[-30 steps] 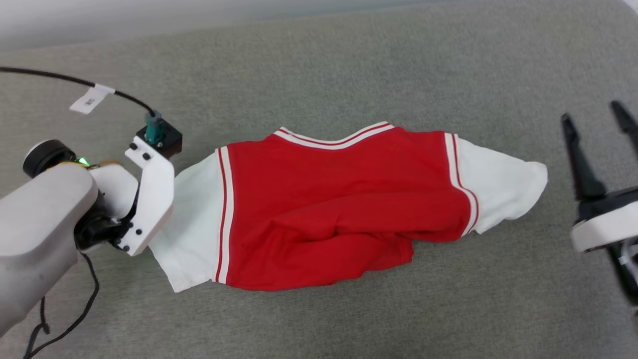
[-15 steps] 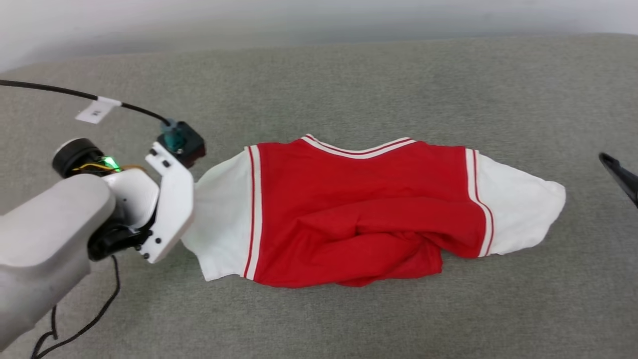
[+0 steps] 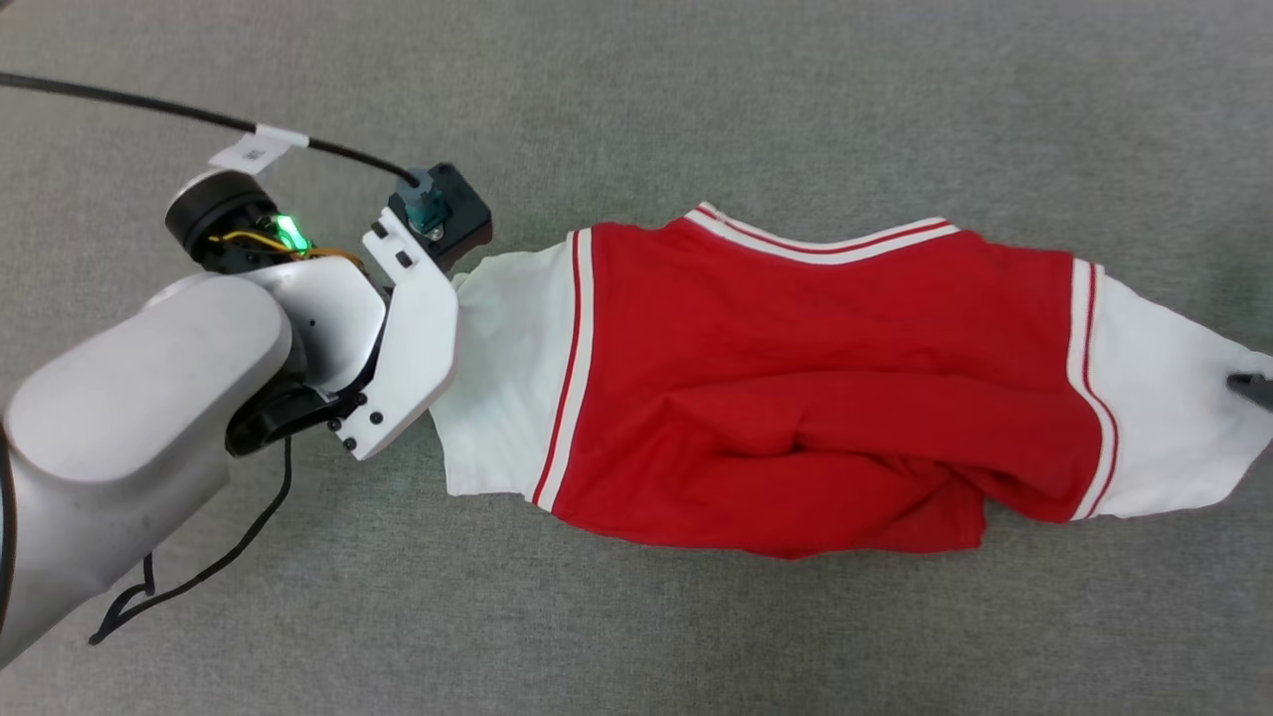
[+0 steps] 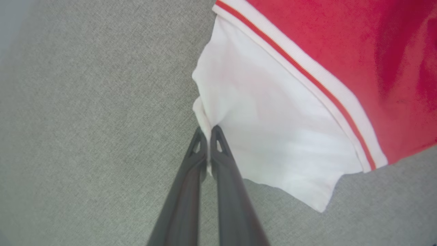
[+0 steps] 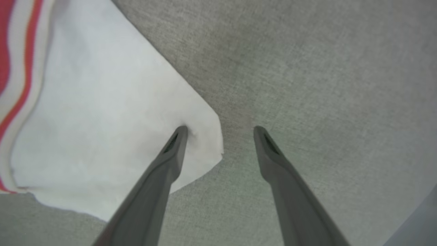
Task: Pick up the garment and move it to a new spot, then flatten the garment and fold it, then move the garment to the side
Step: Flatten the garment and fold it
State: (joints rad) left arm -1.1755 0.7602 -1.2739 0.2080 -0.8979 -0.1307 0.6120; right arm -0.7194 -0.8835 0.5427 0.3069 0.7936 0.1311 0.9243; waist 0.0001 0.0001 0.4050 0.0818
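Observation:
The garment (image 3: 796, 378), a red T-shirt with white sleeves and striped trim, lies stretched sideways on the grey cloth surface, its lower half bunched in folds. My left gripper (image 4: 208, 131) is shut on the edge of one white sleeve (image 4: 273, 133); in the head view that arm's wrist (image 3: 398, 348) covers the sleeve's end. My right gripper (image 5: 220, 131) stands open over the tip of the other white sleeve (image 5: 102, 136), one finger on the cloth, the other over bare surface. A dark fingertip (image 3: 1255, 386) shows at the head view's right edge.
The grey fabric surface (image 3: 696, 99) spreads all around the shirt. A black cable (image 3: 179, 114) with a white tag runs to the left wrist camera, and another thin cable (image 3: 199, 577) loops below the left arm.
The head camera has tilted down and closer, so the whole picture shifted. The right gripper has come in to the right sleeve's tip. The left gripper keeps its hold.

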